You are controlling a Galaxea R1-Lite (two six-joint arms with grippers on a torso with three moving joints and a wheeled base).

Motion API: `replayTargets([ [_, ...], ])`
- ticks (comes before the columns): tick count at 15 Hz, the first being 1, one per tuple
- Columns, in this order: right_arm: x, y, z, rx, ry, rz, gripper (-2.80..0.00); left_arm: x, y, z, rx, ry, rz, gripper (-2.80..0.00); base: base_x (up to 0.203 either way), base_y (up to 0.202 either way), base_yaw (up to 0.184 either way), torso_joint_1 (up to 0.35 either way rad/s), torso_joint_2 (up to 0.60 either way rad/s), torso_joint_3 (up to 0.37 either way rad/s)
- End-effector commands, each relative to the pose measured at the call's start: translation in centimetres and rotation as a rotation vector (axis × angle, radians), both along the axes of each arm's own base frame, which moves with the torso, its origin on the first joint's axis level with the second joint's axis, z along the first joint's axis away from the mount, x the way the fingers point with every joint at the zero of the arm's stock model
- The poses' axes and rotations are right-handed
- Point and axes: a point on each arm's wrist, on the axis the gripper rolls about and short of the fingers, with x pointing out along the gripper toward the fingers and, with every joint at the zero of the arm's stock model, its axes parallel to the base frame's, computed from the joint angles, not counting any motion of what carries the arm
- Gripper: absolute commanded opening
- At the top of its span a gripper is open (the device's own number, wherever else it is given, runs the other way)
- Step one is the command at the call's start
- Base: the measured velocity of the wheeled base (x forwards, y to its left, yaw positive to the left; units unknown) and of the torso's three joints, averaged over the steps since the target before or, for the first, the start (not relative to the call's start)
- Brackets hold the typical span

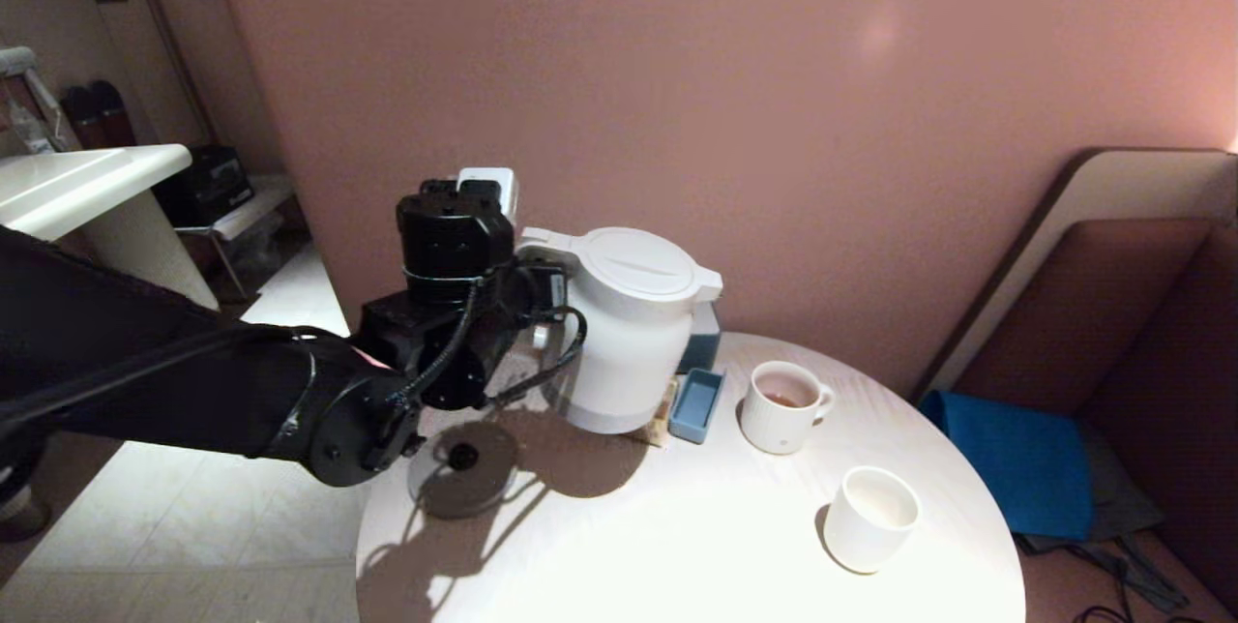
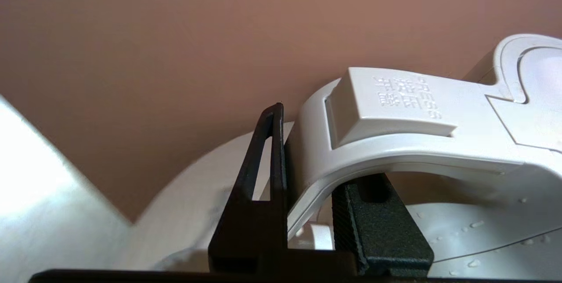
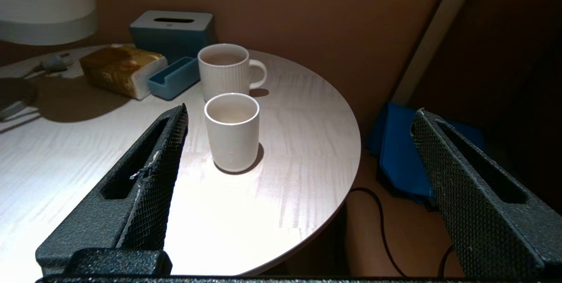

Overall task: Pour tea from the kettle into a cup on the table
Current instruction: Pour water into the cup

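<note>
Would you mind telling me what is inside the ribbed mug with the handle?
The ribbed mug holds a shallow pool of reddish-brown tea; its wall hides how deep it goes.

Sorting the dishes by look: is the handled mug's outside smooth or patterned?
The mug is white with fine vertical ribs, clearest in the right wrist view.

Kettle (image 2: 439, 142) lid button: embossed "PRESS" + small chars, unreadable.

White kettle (image 1: 633, 328) lifted, lid shut; plain white cup (image 1: 870, 517) upright on table (image 1: 629, 536).
</note>
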Motion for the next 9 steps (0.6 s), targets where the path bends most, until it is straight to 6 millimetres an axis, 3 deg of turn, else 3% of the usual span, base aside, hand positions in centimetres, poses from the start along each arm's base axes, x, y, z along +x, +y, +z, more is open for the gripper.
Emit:
replayTargets([
  [1,0.0,0.0,0.0,0.000,0.000,0.000,0.00,-0.1,-2.3,-0.7,0.028,0.014,-0.043,-2.80,0.000,0.000,0.000,0.000,0.00,0.000],
  [9,0.0,0.0,0.0,0.000,0.000,0.000,0.00,-0.9,-7.0,0.4,0.107,0.068,-0.127,-2.80,0.000,0.000,0.000,0.000,0.00,0.000],
])
